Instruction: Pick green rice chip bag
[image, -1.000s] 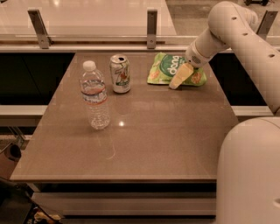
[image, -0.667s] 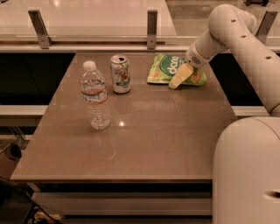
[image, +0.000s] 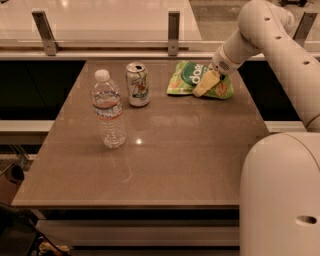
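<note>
Light-green and crinkly, the green rice chip bag (image: 192, 79) lies flat on the desk (image: 165, 155) near its far right corner, its dark round logo and white lettering facing up. The tool (image: 206, 84) is down on the bag's right half, a pale finger (image: 204, 85) lying across the pouch and touching it; whether its fingers are apart or together cannot be told from this view. The white arm (image: 267, 35) reaches in from the right side, bending over the desk's far right edge.

Just left of the bag, along the far edge, a green-and-white soda can (image: 137, 84) stands upright, apart from the pouch. Further left and nearer the middle of the desk, a clear water bottle (image: 108, 110) with a white cap stands upright. The robot's rounded white body (image: 282, 195) fills the near right corner.
</note>
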